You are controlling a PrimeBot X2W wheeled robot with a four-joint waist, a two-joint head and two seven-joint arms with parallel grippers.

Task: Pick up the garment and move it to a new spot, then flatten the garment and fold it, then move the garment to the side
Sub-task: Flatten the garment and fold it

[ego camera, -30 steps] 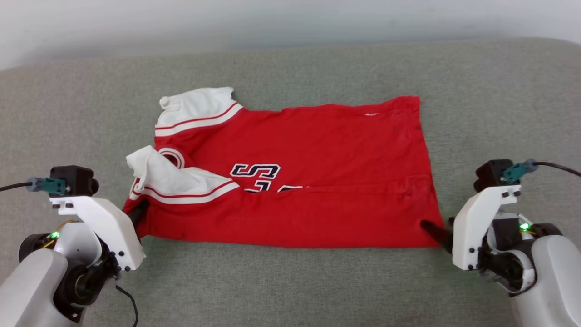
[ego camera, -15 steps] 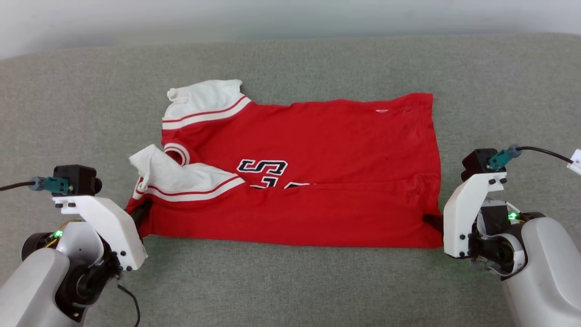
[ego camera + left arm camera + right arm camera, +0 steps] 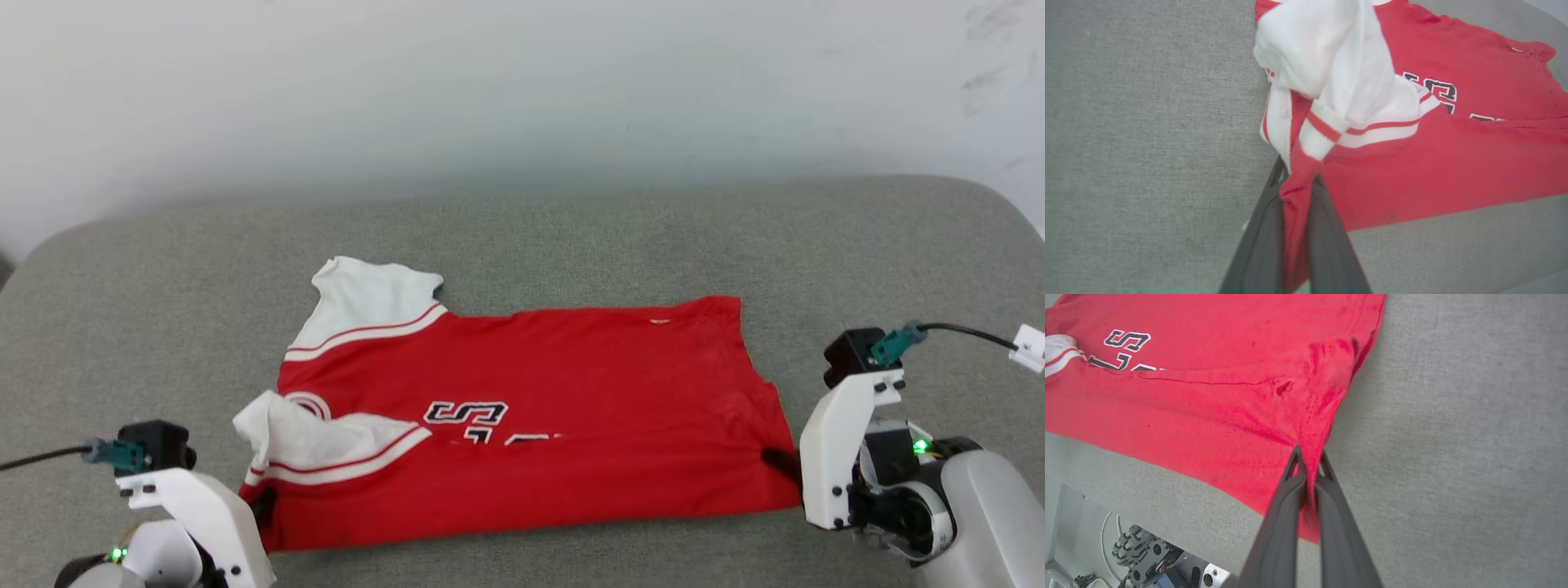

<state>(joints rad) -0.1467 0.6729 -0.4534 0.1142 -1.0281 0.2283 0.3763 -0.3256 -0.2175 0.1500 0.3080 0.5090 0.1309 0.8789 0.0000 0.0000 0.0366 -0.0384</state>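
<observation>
garment point(image 3: 571, 384) lies spread on the cushion point(image 3: 571, 237), stretched between the two grippers. its near edge is folded up over the lower half of the lettering point(image 3: 467, 412). left gripper point(image 3: 1295, 179): jaws closed narrow on a red corner fold, cloth pinched between them. near sleeve point(image 3: 1331, 61) bunched just beyond the tips; far sleeve point(image 3: 367, 302) well beyond, flat. right gripper point(image 3: 1308, 457): jaws closed narrow on the hem corner, red cloth running down between them. creases fan out from these tips into the body. grey cushion shows to the outer side of each jaw pair.
</observation>
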